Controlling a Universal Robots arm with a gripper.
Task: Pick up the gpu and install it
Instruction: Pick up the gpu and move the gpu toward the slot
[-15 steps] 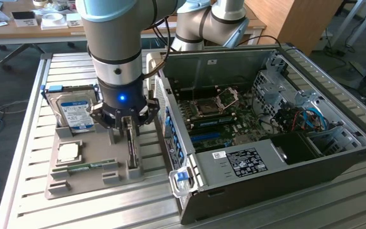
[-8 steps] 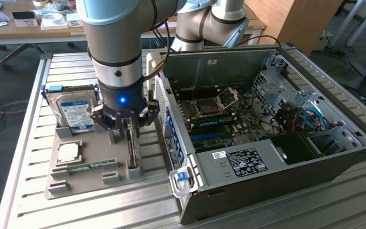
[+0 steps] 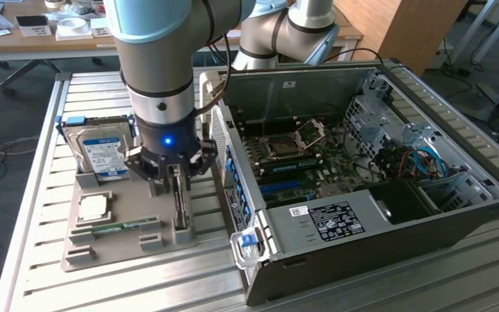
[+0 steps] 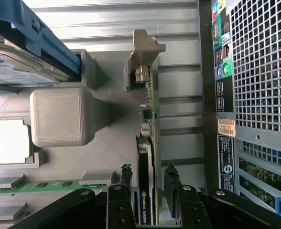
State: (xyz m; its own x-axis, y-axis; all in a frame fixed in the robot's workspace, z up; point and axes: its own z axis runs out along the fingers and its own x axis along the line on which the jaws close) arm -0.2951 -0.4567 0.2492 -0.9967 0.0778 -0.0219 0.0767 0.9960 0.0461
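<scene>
Workstation with the arm lowered over the parts holder. The gripper [image 3: 173, 174] [image 4: 147, 172] hangs directly above the gpu [image 3: 180, 205] [image 4: 146, 148], which stands on its long edge in a slot of the grey printed tray [image 3: 111, 253] [image 4: 112, 143]. This is the slot nearest the open computer case [image 3: 388, 218] [image 4: 262, 62].

In the wrist view the card is seen edge-on, dark face on one side and green board on the other. The two black fingertips [image 4: 125, 175] stand spread, one on each side of the card. A narrow gap shows between each tip and the card, so the claw straddles the gpu without pinching it.

Other parts in the same tray:
- a hard drive [image 3: 104, 156] [image 4: 16, 62] with a blue-and-white label, held upright at the far end;
- a processor [image 3: 93, 207] [image 4: 9, 140] lying flat;
- a green memory stick [image 3: 115, 227] [image 4: 35, 185] standing on its long edge near the front edge.

The case lies on its side just beside the tray, at the exterior view's right, with its motherboard [image 3: 293, 156] exposed. Tray and case both rest on a slatted aluminium table [image 3: 41, 286].
</scene>
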